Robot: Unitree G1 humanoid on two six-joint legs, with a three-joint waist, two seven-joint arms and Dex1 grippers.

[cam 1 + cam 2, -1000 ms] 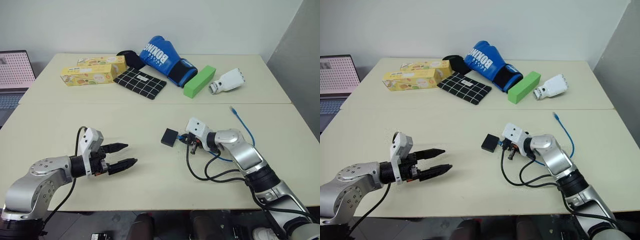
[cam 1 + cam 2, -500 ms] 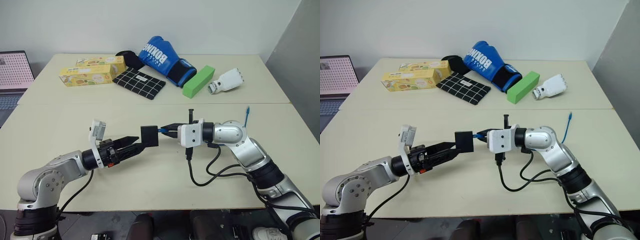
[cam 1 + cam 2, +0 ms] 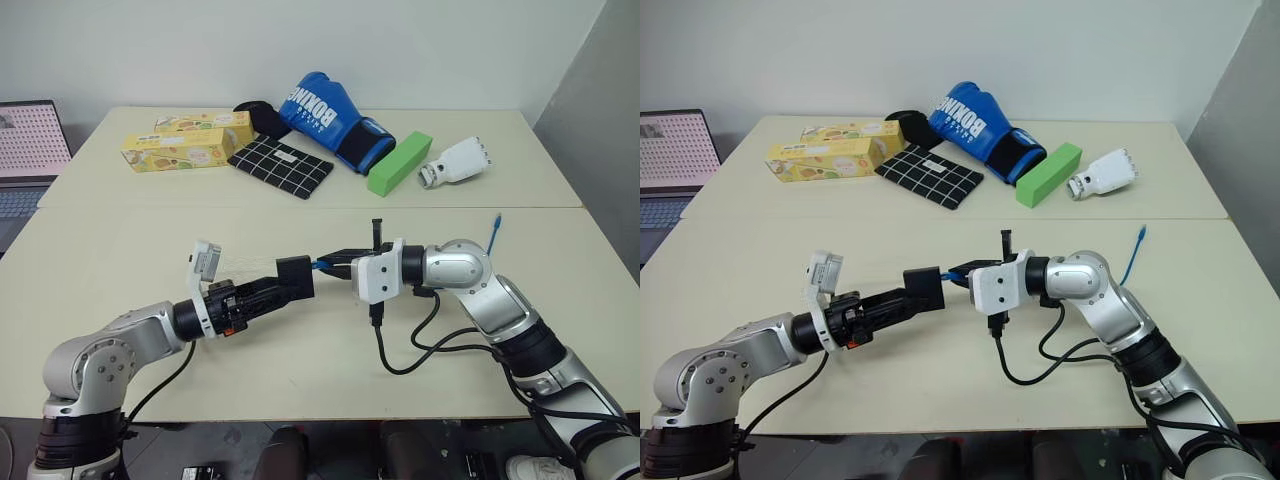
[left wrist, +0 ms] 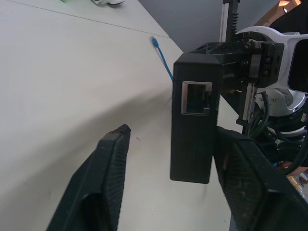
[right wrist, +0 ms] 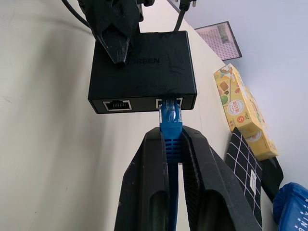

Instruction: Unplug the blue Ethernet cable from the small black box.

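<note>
The small black box (image 3: 295, 275) hangs above the middle of the near table, held on edge between both arms. The blue Ethernet cable (image 5: 169, 115) is plugged into one of its side ports. My right gripper (image 5: 169, 132) is shut on the cable's plug just behind the port. The cable's free end (image 3: 495, 222) sticks up past the right arm. My left gripper (image 4: 173, 130) reaches in from the left and straddles the box. One finger (image 4: 240, 183) lies against the box, while the other (image 4: 103, 178) stands a gap away.
On the far table lie a blue boxing glove (image 3: 325, 115), a green block (image 3: 398, 163), two yellow cartons (image 3: 180, 150), a black gridded pouch (image 3: 280, 165) and a white lamp bulb (image 3: 455, 160). A laptop (image 3: 25, 140) sits at the far left. Black arm cables (image 3: 420, 345) loop on the table under my right arm.
My right gripper lifted the box off the table by the plug and swung it left. My left gripper moved right, and its fingers narrowed around the box.
</note>
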